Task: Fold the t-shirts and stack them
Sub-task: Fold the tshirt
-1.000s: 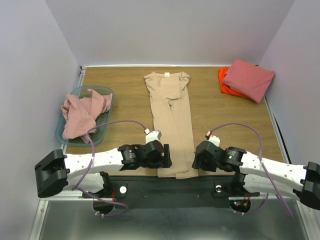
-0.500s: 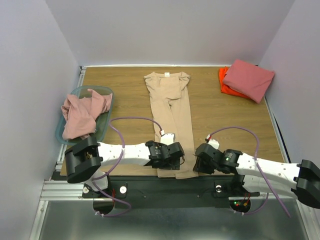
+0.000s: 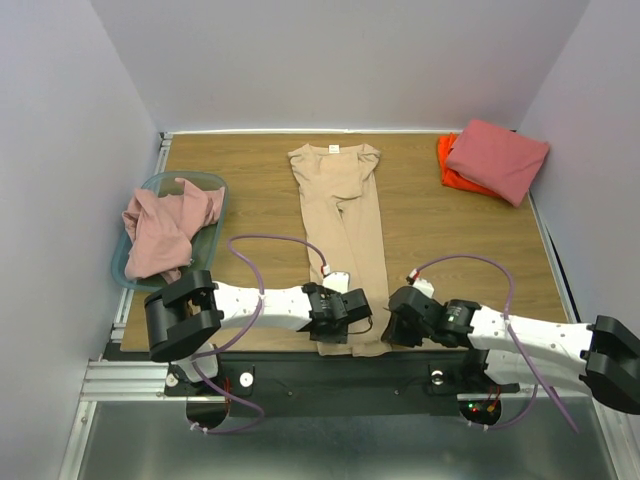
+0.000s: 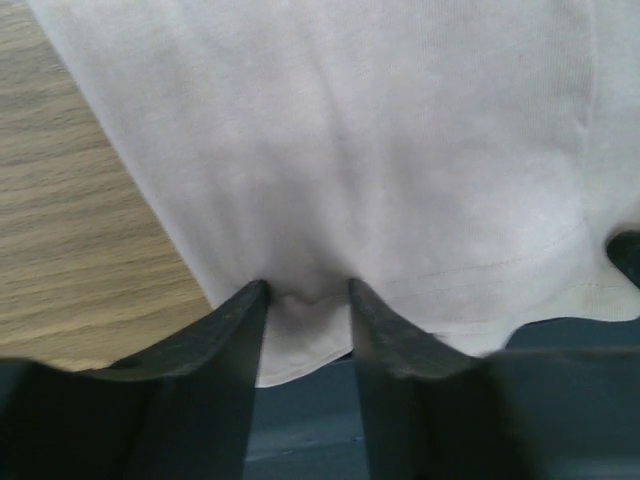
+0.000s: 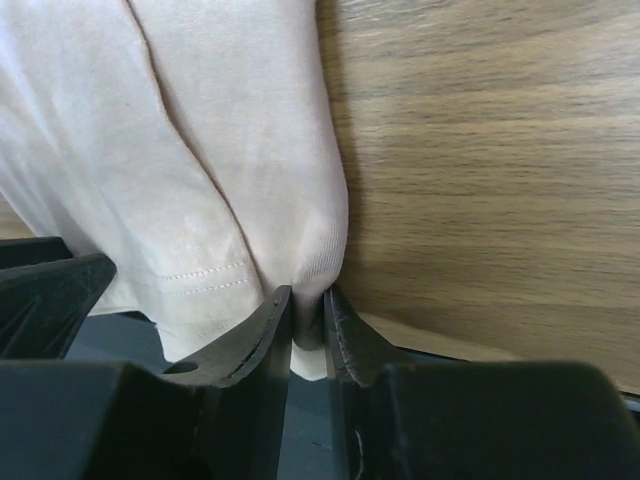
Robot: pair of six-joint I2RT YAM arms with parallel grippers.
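A wooden table point(image 3: 250, 190) is seen from above, with two robot arms reaching in from its near edge. A tan t-shirt point(image 3: 343, 230) lies in the middle of the table. It is already narrowed into a long strip, the sleeves turned inward, with the collar at the far end and the hem hanging slightly over the near edge.

Both grippers are at that near hem. The left gripper point(image 3: 338, 318) sits on the strip's near left part. Its wrist camera shows the left gripper's fingers point(image 4: 235, 340) pressed into the cloth, a small pucker of hem caught between them. The right gripper point(image 3: 398, 322) is at the strip's near right corner. Its own camera shows the fingers point(image 5: 262, 335) almost together, clamping the folded edge of the shirt.

At the far right corner, a salmon-red t-shirt point(image 3: 497, 155) lies folded on top of a bright orange t-shirt point(image 3: 450, 172), so two shirts look finished and stacked. At the left, a dusty pink t-shirt point(image 3: 165, 230) is crumpled in a translucent teal bin point(image 3: 221, 200), spilling over its rim, untouched.

The task appears roughly half done. The tan shirt probably still needs its near end carried toward the collar and then a move to the stack. The pink shirt has yet to be folded at all.
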